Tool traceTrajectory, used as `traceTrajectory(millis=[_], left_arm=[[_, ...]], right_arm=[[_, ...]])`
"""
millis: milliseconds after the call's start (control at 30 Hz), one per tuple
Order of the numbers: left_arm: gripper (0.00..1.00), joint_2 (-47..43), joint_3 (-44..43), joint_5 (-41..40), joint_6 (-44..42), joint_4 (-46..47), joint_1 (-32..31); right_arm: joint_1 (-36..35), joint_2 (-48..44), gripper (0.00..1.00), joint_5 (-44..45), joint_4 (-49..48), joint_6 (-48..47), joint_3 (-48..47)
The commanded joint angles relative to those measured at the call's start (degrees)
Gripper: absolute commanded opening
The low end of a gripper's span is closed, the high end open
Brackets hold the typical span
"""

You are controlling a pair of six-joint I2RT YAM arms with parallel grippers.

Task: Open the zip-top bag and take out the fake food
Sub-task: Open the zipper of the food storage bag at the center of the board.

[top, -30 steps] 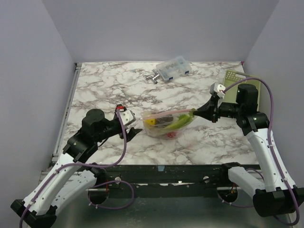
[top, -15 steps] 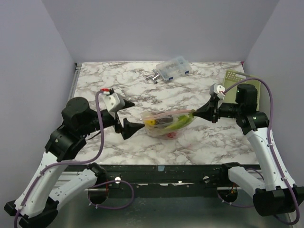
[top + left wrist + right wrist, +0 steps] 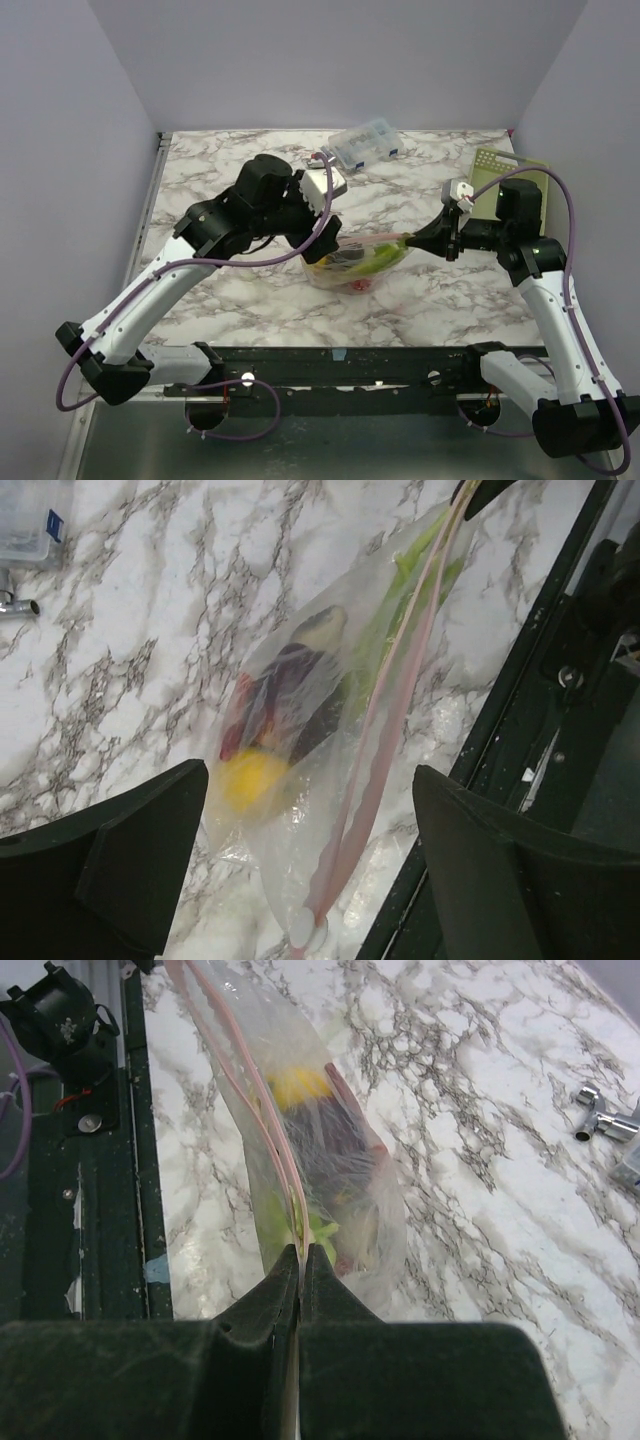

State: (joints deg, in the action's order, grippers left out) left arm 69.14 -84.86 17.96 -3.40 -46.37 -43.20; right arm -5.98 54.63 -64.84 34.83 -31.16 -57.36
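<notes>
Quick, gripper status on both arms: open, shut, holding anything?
Left gripper: open, holding nothing, poised over the zip-top bag.
Right gripper: shut on the zip-top bag, pinching one end of its zipper edge.

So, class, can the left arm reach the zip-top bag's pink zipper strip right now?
Probably yes: the left arm hangs, jaws open, directly over the zipper strip with nothing between; the right arm pins its far end.
</notes>
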Motion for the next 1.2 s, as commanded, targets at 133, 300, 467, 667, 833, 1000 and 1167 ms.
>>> traceTrajectory(millis=[133,300,467,667,833,1000,1167], left_arm=[[0.74,5.5,-7.0,-7.4,-3.3,-4.9,-2.9],[0.69,7.3,-8.1,-5.8,-3.5,-4.4,-3.0],[0.64,8.8,-8.5,-2.2,-3.3,-4.6,-3.1],[0.56,9.7,-7.5,0.6,-2.4,-4.3,-4.1],[0.53,10.5,-7.5,1.9,-2.3,-4.7,-4.5],[0.54,9.2,-7.6,1.9,-2.2,-3.9,-4.5],[0.55,7.1,-7.1,4.3,-1.5,-2.2,-4.5]], right_arm=[[0.2,-0.5,0.0,-1.1,1.2,-1.0,1.3],[0.2,-0.7,0.0,-1.0,1.0,-1.0,1.6],[0.2,-1.0,0.0,-0.9,1.1,-1.0,1.5],[0.2,-1.1,0.0,-1.0,0.9,-1.0,1.7],[0.2,-1.4,0.0,-1.0,1.0,-1.0,1.8],[0.2,-1.6,0.01,-0.9,1.0,-1.1,1.9],[0.2,-1.8,0.0,-0.9,1.0,-1.2,2.0]])
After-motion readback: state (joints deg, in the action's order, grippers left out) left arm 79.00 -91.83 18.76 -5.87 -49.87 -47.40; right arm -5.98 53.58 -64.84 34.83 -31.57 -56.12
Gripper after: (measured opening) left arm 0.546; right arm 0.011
